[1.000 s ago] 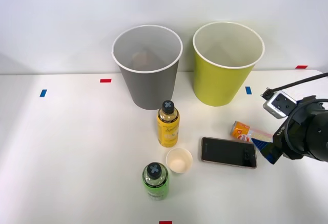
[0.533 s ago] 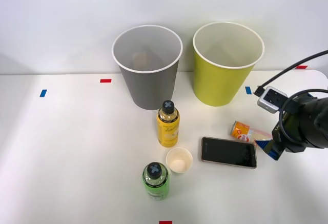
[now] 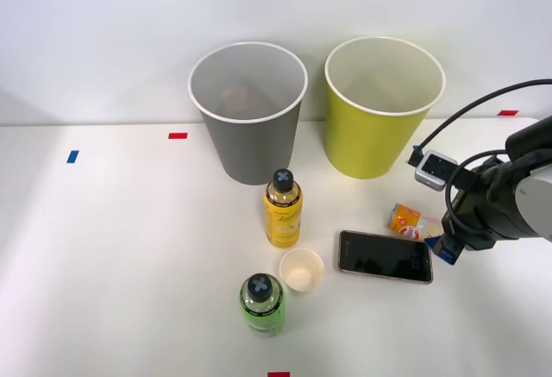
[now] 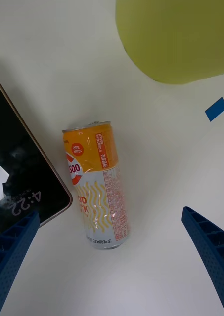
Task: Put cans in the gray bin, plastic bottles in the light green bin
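Orange-and-white slim drink can (image 4: 98,183) lies on its side near the white tabletop's (image 3: 112,248) right edge, beside the black smartphone (image 3: 385,256). Probably light, smooth, prone to rolling, so I'd pinch across its middle. Right gripper (image 4: 112,256) hovers directly over it, blue ribbed fingers (image 4: 208,247) spread wide, holding nothing.

We note plain white wall (image 3: 103,23) behind, unmarked. White counter (image 3: 103,248) meets wall along straight line. We see small tape marks on counter: blue (image 3: 72,156) far left, red (image 3: 178,135) near back edge, red (image 3: 279,374) at front edge, red (image 3: 508,112) far right. Lighting even, soft shadow at wall base on left.
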{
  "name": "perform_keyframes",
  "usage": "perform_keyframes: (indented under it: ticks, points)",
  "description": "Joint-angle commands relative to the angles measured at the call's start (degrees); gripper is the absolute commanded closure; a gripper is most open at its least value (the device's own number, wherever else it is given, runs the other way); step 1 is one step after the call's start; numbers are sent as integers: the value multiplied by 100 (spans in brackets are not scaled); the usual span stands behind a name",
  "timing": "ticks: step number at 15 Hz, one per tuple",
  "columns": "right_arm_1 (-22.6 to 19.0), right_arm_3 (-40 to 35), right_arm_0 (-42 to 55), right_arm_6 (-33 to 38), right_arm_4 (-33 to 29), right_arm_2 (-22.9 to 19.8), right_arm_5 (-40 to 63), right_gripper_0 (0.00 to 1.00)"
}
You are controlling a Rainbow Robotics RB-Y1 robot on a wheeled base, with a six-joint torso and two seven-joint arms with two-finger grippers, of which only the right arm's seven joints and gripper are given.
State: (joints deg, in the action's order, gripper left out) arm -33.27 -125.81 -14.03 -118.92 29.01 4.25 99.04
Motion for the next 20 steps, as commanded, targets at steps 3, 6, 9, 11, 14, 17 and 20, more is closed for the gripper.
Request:
perform_keyframes:
  ticks: [3, 6, 9, 11, 14, 17, 20]
  points:
    - [216, 611, -328, -70, -97, 85, -34, 0]
    - [225, 778, -398, -79, -299, 278, -175, 0]
    - [286, 1129, -574, -70, -317, 322, -184, 0]
    - [383, 1279, -662, -61, -361, 322, -201, 0]
    - [488, 1542, -785, -53, -396, 313, -271, 0]
    - [568, 1780, -864, -70, -440, 322, -386, 0]
    - [638, 1920, -917, -70, -502, 366, -412, 0]
